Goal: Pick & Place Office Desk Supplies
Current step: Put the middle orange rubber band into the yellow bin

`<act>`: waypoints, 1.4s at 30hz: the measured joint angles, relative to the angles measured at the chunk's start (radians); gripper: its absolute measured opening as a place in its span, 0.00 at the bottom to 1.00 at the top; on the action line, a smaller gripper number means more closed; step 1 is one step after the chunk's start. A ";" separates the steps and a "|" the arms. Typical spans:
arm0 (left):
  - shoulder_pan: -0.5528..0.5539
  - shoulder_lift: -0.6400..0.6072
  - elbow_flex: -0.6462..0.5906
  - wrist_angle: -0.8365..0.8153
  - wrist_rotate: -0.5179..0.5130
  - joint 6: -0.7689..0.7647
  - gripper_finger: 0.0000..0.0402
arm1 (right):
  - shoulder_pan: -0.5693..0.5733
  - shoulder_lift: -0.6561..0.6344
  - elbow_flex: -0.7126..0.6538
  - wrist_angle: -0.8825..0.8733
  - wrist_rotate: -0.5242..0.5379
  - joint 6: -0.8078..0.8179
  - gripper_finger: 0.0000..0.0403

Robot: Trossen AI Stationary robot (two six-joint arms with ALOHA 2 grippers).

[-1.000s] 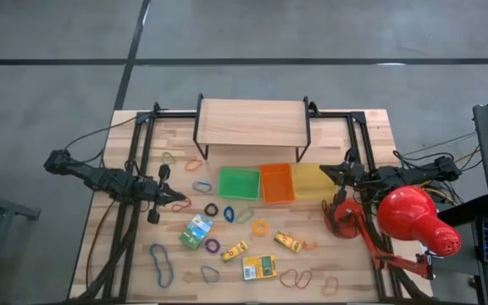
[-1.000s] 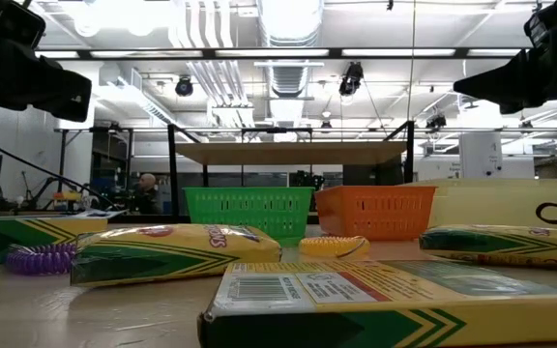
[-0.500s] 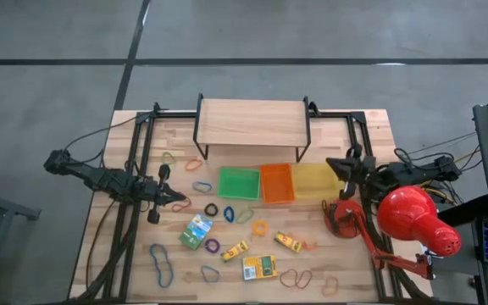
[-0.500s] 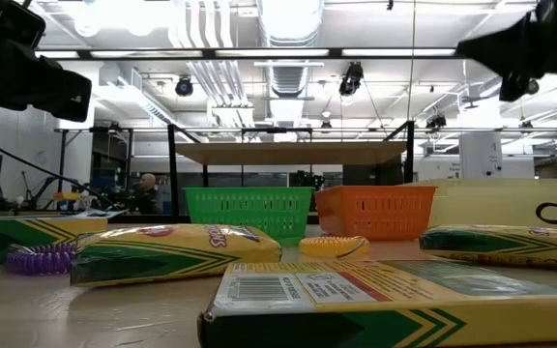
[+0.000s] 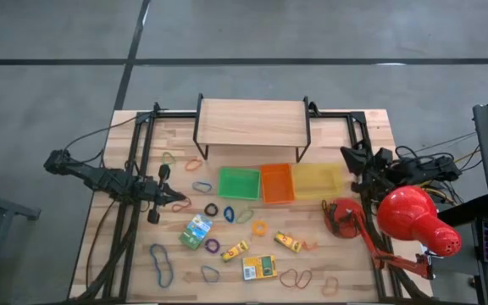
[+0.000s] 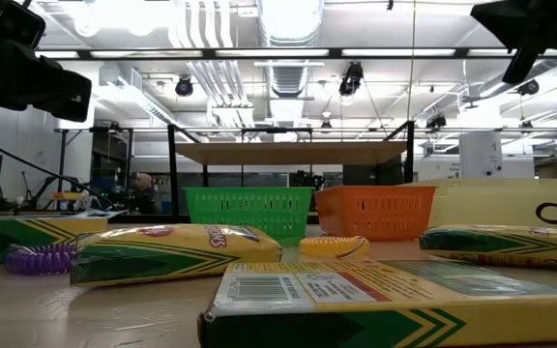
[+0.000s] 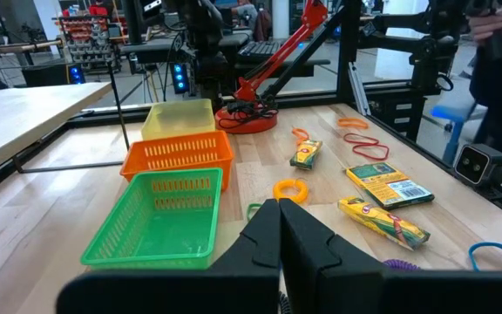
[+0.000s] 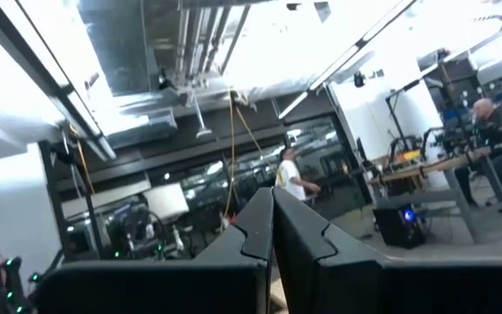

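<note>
Pincers both pinched shut, gripping nothing: left pincer (image 5: 179, 201) hangs low over the bench (image 5: 346, 271) by the rubber bands (image 5: 209, 209), right pincer (image 5: 346, 153) lifted, tilted upward beside the yellow tray (image 5: 318, 180).

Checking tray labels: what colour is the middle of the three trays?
Orange; the middle tray shows best in the high view.

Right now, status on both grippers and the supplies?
Left gripper shut, empty, above the bands. Right gripper shut, empty, raised by the yellow tray. Crayon boxes untouched.
</note>
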 joint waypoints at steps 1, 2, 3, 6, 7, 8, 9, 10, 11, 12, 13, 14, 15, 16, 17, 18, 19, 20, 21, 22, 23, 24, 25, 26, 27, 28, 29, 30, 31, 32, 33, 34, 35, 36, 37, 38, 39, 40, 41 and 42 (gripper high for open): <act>0.000 0.000 0.000 0.000 0.000 0.000 0.00 | 0.000 0.000 0.000 0.009 0.000 -0.012 0.02; 0.000 0.000 0.000 0.000 0.000 0.000 0.00 | 0.000 0.000 0.000 0.014 0.000 -0.019 0.02; 0.000 0.000 0.000 0.000 0.000 0.000 0.00 | 0.000 0.000 0.000 0.018 0.000 -0.022 0.02; 0.000 0.000 0.000 0.000 0.000 0.000 0.00 | 0.000 0.006 0.000 0.019 0.000 -0.019 0.02; 0.000 0.000 0.000 0.000 0.000 0.000 0.00 | 0.000 0.011 0.000 0.019 0.000 -0.020 0.02; 0.000 0.000 0.000 0.000 0.000 0.000 0.00 | 0.000 0.016 0.000 0.020 0.000 -0.028 0.02; 0.000 0.000 0.000 0.000 0.000 0.000 0.00 | 0.000 0.022 0.000 0.024 0.001 -0.044 0.02; 0.000 0.000 0.000 0.000 0.000 0.000 0.00 | 0.000 0.030 0.005 0.023 0.001 -0.061 0.02; 0.000 0.000 0.000 0.000 0.000 0.000 0.00 | 0.000 0.041 0.017 0.023 0.001 -0.078 0.02; 0.000 0.000 0.000 0.000 0.000 0.000 0.00 | 0.000 0.054 0.033 0.024 0.001 -0.093 0.02; 0.000 0.000 0.000 0.000 0.000 0.000 0.00 | 0.000 0.070 0.050 0.024 0.001 -0.103 0.02; 0.000 0.000 0.000 0.000 0.000 0.000 0.00 | 0.000 0.090 0.070 0.026 0.001 -0.109 0.02; 0.000 0.000 0.000 0.000 0.000 0.000 0.00 | 0.000 0.114 0.091 0.024 0.001 -0.119 0.02; 0.000 0.000 0.000 0.000 0.000 0.000 0.00 | 0.000 0.141 0.110 0.018 0.001 -0.130 0.02; 0.000 0.000 0.000 0.000 0.000 0.000 0.00 | 0.000 0.171 0.128 0.007 0.001 -0.148 0.02; 0.000 0.000 0.000 0.000 0.000 0.000 0.00 | 0.000 0.201 0.146 -0.007 0.001 -0.167 0.02; 0.000 0.000 0.000 0.000 0.000 0.000 0.00 | 0.000 0.233 0.160 -0.018 0.001 -0.190 0.02; 0.000 0.000 0.000 0.000 0.000 0.000 0.00 | 0.000 0.265 0.172 -0.027 0.001 -0.216 0.02; 0.000 0.000 0.000 0.000 0.000 0.000 0.00 | 0.000 0.298 0.183 -0.036 0.001 -0.247 0.02; 0.000 0.000 0.000 0.000 0.000 0.000 0.00 | 0.000 0.330 0.191 -0.037 0.002 -0.284 0.02; 0.000 0.000 0.000 0.000 0.000 0.000 0.00 | 0.000 0.363 0.200 -0.037 0.002 -0.322 0.02; 0.000 0.000 0.000 0.000 0.000 0.000 0.00 | 0.000 0.395 0.208 -0.037 0.002 -0.356 0.02; 0.000 0.000 0.000 0.000 0.000 0.000 0.00 | 0.000 0.423 0.215 -0.037 0.002 -0.384 0.02; 0.000 0.000 0.000 0.000 0.000 0.000 0.00 | 0.000 0.449 0.222 -0.037 0.002 -0.407 0.02; 0.000 0.000 0.000 0.000 0.000 0.000 0.00 | 0.000 0.473 0.230 -0.037 0.002 -0.427 0.02; 0.000 0.000 0.000 0.000 0.000 0.000 0.00 | 0.000 0.495 0.238 -0.037 0.002 -0.446 0.02; 0.000 0.000 0.000 0.000 0.000 0.000 0.00 | 0.000 0.514 0.246 -0.037 0.002 -0.469 0.02; 0.000 0.000 0.000 0.000 0.000 0.000 0.00 | 0.000 0.533 0.255 -0.037 0.002 -0.492 0.02; 0.000 0.000 0.000 0.000 0.000 0.000 0.00 | 0.000 0.554 0.266 -0.036 0.002 -0.516 0.02; 0.000 0.000 0.000 0.000 0.000 0.000 0.00 | 0.000 0.571 0.275 -0.035 0.002 -0.540 0.02; 0.000 0.000 0.000 0.000 0.000 0.000 0.00 | 0.000 0.587 0.282 -0.036 0.002 -0.565 0.02; 0.000 0.000 0.000 0.000 0.000 0.000 0.00 | 0.000 0.604 0.289 -0.037 0.002 -0.591 0.02; 0.000 0.000 0.000 0.000 0.000 0.000 0.00 | 0.000 0.620 0.296 -0.037 0.002 -0.623 0.02; 0.000 0.000 0.000 0.000 0.000 0.000 0.00 | 0.000 0.636 0.302 -0.036 0.002 -0.659 0.02; 0.000 0.000 0.000 0.000 0.000 0.000 0.00 | 0.000 0.648 0.308 -0.037 0.002 -0.698 0.02; 0.000 0.000 0.000 0.000 0.000 0.000 0.00 | 0.000 0.661 0.313 -0.037 0.002 -0.740 0.02; 0.000 0.000 0.000 0.000 0.000 0.000 0.00 | 0.000 0.674 0.320 -0.036 0.002 -0.780 0.02; 0.000 0.000 0.000 0.000 0.000 0.000 0.00 | 0.000 0.686 0.327 -0.036 0.002 -0.816 0.02; 0.000 0.000 0.000 0.000 0.000 0.000 0.00 | 0.000 0.698 0.334 -0.037 0.002 -0.844 0.02; 0.000 0.000 0.000 0.000 0.000 0.000 0.00 | 0.000 0.710 0.343 -0.037 0.002 -0.858 0.02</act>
